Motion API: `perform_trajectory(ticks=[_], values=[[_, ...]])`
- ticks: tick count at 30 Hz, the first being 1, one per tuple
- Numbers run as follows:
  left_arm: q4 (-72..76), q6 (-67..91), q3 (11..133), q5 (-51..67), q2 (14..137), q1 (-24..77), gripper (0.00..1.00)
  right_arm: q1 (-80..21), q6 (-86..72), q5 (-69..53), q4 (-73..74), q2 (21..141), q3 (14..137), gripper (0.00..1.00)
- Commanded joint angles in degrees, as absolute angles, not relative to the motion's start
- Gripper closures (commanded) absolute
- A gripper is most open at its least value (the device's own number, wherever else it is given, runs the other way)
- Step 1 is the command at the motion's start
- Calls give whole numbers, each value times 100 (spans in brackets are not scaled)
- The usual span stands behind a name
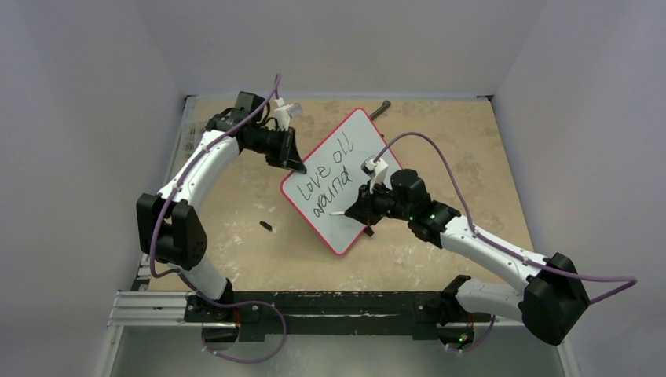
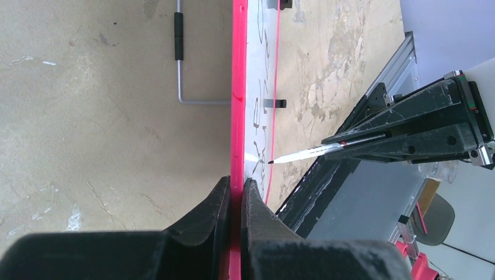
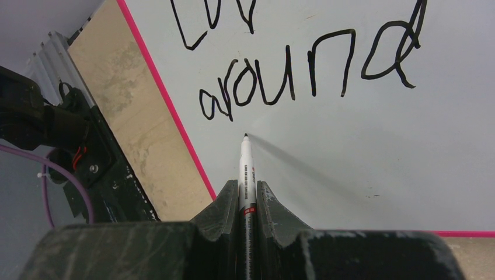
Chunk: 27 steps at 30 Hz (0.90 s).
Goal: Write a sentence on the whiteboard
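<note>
The whiteboard (image 1: 345,177) with its red-pink rim lies slanted on the table's middle. The sentence (image 1: 326,177) in black marker reads "Love all around" in two lines; no third line shows. My left gripper (image 1: 294,160) is shut on the board's far-left rim (image 2: 236,116), one finger on each side. My right gripper (image 1: 360,212) is shut on a white marker (image 3: 246,166). The marker's black tip sits just below the "a" of "around" (image 3: 303,70), at or just above the board surface (image 3: 350,151). The left wrist view also shows the marker (image 2: 303,154).
A small black cap-like piece (image 1: 266,227) lies on the table left of the board. A bent metal rod with a black grip (image 1: 382,107) lies beyond the board's far corner and also shows in the left wrist view (image 2: 178,46). An aluminium rail (image 1: 157,302) runs along the near edge.
</note>
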<state>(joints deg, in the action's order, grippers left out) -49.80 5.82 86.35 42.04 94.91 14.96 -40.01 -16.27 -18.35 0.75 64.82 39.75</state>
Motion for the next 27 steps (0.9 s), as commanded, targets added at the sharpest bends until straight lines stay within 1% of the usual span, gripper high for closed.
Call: perform_trajectory(ticks=[1, 13, 27], values=[[-4689, 560, 8807, 3507, 9428, 1323, 100, -4025, -1488, -1739, -262, 6548, 4361, 100], [-4669, 590, 8814, 3566, 9439, 1301, 100, -4023, -1435, -1620, -265, 6714, 4168, 100], [-4676, 606, 8806, 3612, 9446, 1301, 100, -4020, -1615, -1307, -12, 6505, 3721, 100]])
